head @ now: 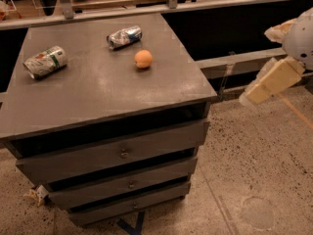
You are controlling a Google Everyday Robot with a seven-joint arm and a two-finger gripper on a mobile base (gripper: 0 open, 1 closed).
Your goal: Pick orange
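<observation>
The orange [143,58] is a small round pale-orange fruit. It sits on the grey cabinet top [98,92], right of centre and toward the back. My gripper [266,82] is a cream-coloured part at the right edge of the view. It hangs off the cabinet's right side, above the floor, well to the right of the orange and apart from it. It holds nothing that I can see.
A crushed silver-blue can [124,36] lies just behind and left of the orange. A crushed white-green can [45,61] lies at the cabinet top's left. The cabinet has three drawers [122,153]. A railing [171,6] runs behind. The speckled floor [254,170] lies to the right.
</observation>
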